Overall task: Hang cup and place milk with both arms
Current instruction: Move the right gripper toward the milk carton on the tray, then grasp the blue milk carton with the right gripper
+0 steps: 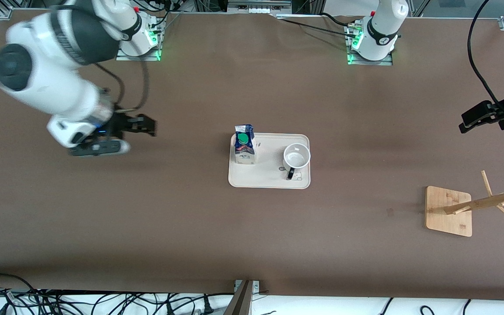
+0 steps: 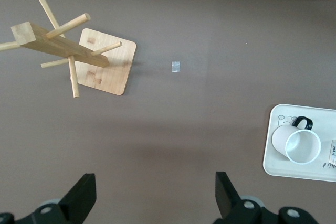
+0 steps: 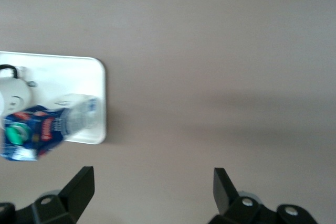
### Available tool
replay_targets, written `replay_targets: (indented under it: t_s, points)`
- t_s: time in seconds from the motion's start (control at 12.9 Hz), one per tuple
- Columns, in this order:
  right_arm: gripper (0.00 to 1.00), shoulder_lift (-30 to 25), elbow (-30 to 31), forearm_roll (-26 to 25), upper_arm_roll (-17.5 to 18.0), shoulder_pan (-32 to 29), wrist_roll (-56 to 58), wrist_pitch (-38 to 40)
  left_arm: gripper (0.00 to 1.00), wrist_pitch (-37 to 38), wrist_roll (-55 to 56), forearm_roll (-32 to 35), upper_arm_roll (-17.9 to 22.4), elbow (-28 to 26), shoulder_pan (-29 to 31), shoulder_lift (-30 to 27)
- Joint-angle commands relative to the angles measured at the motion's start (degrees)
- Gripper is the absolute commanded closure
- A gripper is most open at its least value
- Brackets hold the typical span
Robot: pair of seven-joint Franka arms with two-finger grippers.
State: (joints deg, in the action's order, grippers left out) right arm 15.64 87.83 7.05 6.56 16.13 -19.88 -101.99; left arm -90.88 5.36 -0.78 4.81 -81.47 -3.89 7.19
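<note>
A cream rectangular tray with rounded corners [image 1: 269,181] sits at the centre of the front view on a brown table [image 1: 252,245]. On it stands the small blue-and-white gable-top milk carton with a round green cap [image 1: 244,148], toward the right arm's end, and the white ceramic mug with a black loop handle [image 1: 296,158], upright and empty, toward the left arm's end, its handle pointing to the front camera.

The right gripper [image 1: 140,127], at middle left of that frame, hangs over bare table with its fingers spread and nothing between them. The left gripper [image 1: 481,118], at the right edge, is likewise spread and empty above the table.

A bamboo mug tree with pegs on a square base [image 1: 449,211] stands at lower right. The left wrist view also shows its pegs [image 2: 68,30] clearly, plus a small pale tag [image 2: 176,66] on the table nearby. The right wrist view shows the carton [image 3: 37,129], blurred, at its lower left.
</note>
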Motion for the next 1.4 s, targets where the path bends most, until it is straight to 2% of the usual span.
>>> replay_targets:
  t_s: [0.0, 0.16, 0.39, 0.7, 1.01, 1.09, 1.17, 1.32]
  points:
    - [0.00, 9.6, -10.1, -0.1, -0.5, 7.5, -11.7, -1.4, 0.00, -0.4, -0.4, 0.6, -0.1, -0.3, -0.2, -0.1]
    - [0.00, 13.7, -12.6, -1.9, -0.5, 11.7, -17.0, -4.7, 0.00, -0.4, -0.1, 0.7, -0.8, -0.2, -0.2, -0.1]
    - [0.00, 17.3, -12.8, -4.4, -0.7, 16.5, -23.0, -8.5, 0.00, -0.4, -0.1, 0.7, -1.0, -0.3, -0.3, 0.0]
    - [0.00, 20.3, -12.7, -6.6, -0.8, 20.6, -30.5, -11.3, 0.00, -0.4, -0.3, 0.9, -1.0, -0.3, -0.5, 0.0]
    - [0.00, 21.3, -10.4, -8.0, -0.8, 22.4, -32.3, -13.0, 0.00, -0.4, -0.3, 0.8, -1.0, -0.3, -0.5, 0.4]
    - [0.03, 21.3, -8.8, -8.2, -0.8, 22.1, -31.9, -14.0, 0.00, 0.0, -0.3, 0.5, -1.0, -0.3, -0.4, 0.4]
    - [0.12, 21.3, -8.0, -8.3, -0.8, 22.0, -31.7, -14.8, 0.00, 0.3, 0.4, 0.5, -1.0, -0.3, -0.5, 0.5]
    - [0.42, 21.3, -7.8, -8.3, -0.8, 22.0, -31.2, -14.9, 0.00, 0.3, 0.4, 0.5, -0.9, -0.4, -0.4, 0.9]
